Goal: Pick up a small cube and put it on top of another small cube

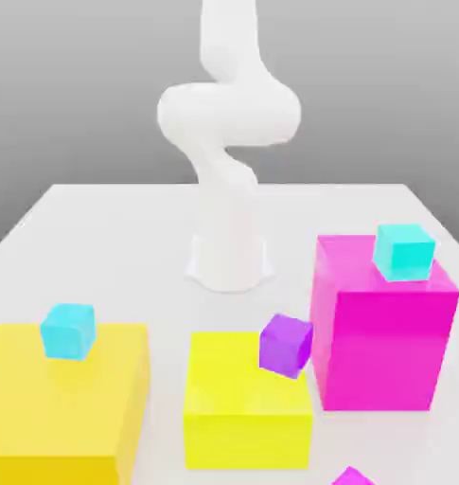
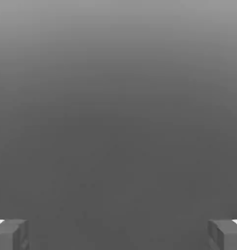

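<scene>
A small magenta-pink cube [image 1: 351, 476] peeks in at the bottom edge of the exterior view, mostly cut off. On a large yellow block [image 1: 62, 407] at that view's left sits a small sky-cyan cube [image 1: 67, 330]. In the hand view my gripper [image 2: 118, 234] is open, its two grey fingertips [image 2: 10, 234] standing far apart with nothing between them and plain grey backdrop ahead. The white arm [image 1: 228, 123] rises from its base at the table's middle and leaves the exterior view at the top.
A more turquoise cyan cube [image 1: 404, 252] rests on a tall magenta block [image 1: 379, 341] at the exterior view's right. A violet-purple cube [image 1: 286, 345] sits at the corner of a smaller yellow block [image 1: 244, 403]. The white table [image 1: 110, 246] stretches behind.
</scene>
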Available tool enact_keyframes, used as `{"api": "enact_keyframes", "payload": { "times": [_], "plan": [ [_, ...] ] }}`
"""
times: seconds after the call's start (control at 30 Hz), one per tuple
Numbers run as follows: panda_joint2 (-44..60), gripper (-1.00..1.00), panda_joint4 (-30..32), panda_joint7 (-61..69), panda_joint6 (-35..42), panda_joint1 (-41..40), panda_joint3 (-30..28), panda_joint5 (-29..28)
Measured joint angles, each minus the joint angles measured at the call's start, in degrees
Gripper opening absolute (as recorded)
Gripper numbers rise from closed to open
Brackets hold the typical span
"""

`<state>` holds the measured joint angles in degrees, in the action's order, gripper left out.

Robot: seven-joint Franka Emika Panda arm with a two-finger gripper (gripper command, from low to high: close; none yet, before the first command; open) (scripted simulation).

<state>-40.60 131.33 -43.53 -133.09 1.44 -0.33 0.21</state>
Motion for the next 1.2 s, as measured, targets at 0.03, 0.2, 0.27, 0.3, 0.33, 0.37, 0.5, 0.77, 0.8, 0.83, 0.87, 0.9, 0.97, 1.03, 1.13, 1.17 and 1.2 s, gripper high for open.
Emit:
{"api": "enact_keyframes", "payload": {
  "times": [0.03, 0.2, 0.27, 0.3, 0.33, 0.37, 0.5, 0.77, 0.8, 0.83, 0.87, 0.9, 0.97, 1.03, 1.13, 1.17, 1.2],
  "plan": [
    [2.3, 0.0, -0.2, 1.0, -0.6, 0.6, -0.1, 0.1],
    [12.8, 0.0, -1.1, 5.8, -3.2, 3.2, -0.5, 0.8],
    [17.0, 0.0, -1.5, 7.7, -4.3, 4.2, -0.6, 1.0],
    [19.1, 0.0, -1.6, 8.7, -4.8, 4.6, -0.6, 1.2],
    [21.1, 0.0, -1.8, 9.7, -5.3, 5.0, -0.6, 1.3],
    [23.2, 0.0, -2.0, 10.6, -5.8, 5.4, -0.6, 1.4],
    [31.5, 0.0, -2.7, 14.4, -7.9, 6.5, 0.0, 1.9],
    [48.1, 0.0, -4.2, 20.8, -12.1, 8.9, 1.4, 1.2],
    [50.2, 0.0, -4.3, 21.4, -12.6, 9.1, 1.6, 1.0],
    [52.3, 0.0, -4.5, 22.1, -13.1, 9.2, 1.8, 0.6],
    [54.3, 0.0, -4.7, 22.7, -13.6, 9.4, 2.0, 0.3],
    [56.4, 0.0, -4.9, 23.2, -14.2, 9.6, 2.2, -0.2],
    [60.6, 0.0, -5.2, 24.3, -15.2, 10.1, 2.5, -1.1],
    [64.7, 0.0, -5.8, 24.8, -17.1, 10.5, 2.5, -1.9],
    [70.9, 0.0, -7.0, 24.7, -21.6, 10.8, 2.2, -2.5],
    [72.3, -1.0, -7.3, 24.7, -22.6, 10.9, 2.2, -2.6],
    [72.3, -1.0, -7.3, 24.7, -22.6, 10.9, 2.2, -2.6]
  ]
}}
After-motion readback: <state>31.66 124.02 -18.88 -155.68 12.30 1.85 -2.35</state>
